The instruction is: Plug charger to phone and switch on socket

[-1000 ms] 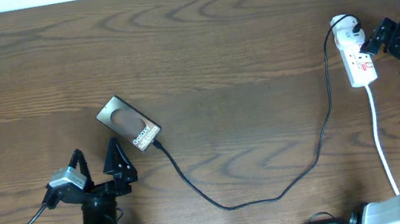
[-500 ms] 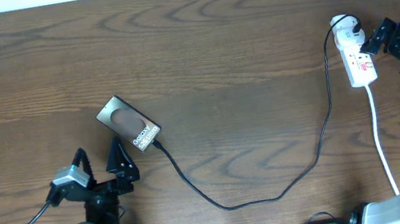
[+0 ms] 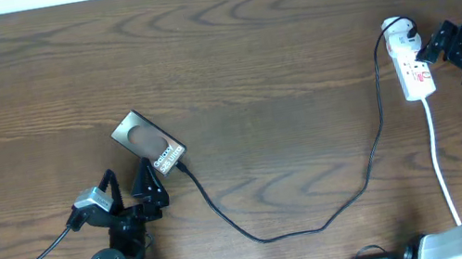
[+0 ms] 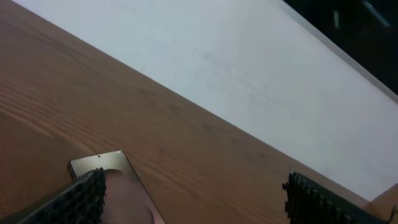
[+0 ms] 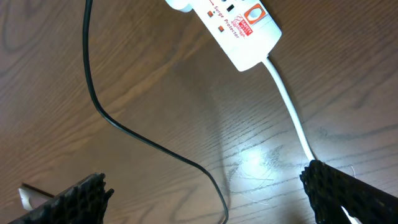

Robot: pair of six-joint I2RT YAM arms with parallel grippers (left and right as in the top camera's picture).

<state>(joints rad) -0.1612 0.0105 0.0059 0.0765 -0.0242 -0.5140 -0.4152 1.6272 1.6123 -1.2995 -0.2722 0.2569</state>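
Judging from overhead, the plugging looks done: the charger (image 3: 267,234) runs from the socket (image 3: 413,69) at the counter's (image 3: 226,45) 3 o'clock side, loops toward 6, and meets the 4 o'clock end of the phone (image 3: 147,141), which lies near 8 o'clock. Switching on seems the step in hand. The right fingers (image 3: 435,43) hover apart just at 3 o'clock of the socket, holding nothing; the next move calls for one fingertip pressed squarely on the switch. The left fingers (image 3: 149,188) stand apart at 6 o'clock of the phone, empty. The connector's seating is too small to confirm.

From the left wrist, only the phone's corner shows at 7 o'clock; its port is cut off.

From the right wrist, the socket is cut off at 12 o'clock. Red marks show, yet whether the switch is on I cannot tell. A white scrap (image 5: 28,196) at 8 o'clock is unidentifiable.
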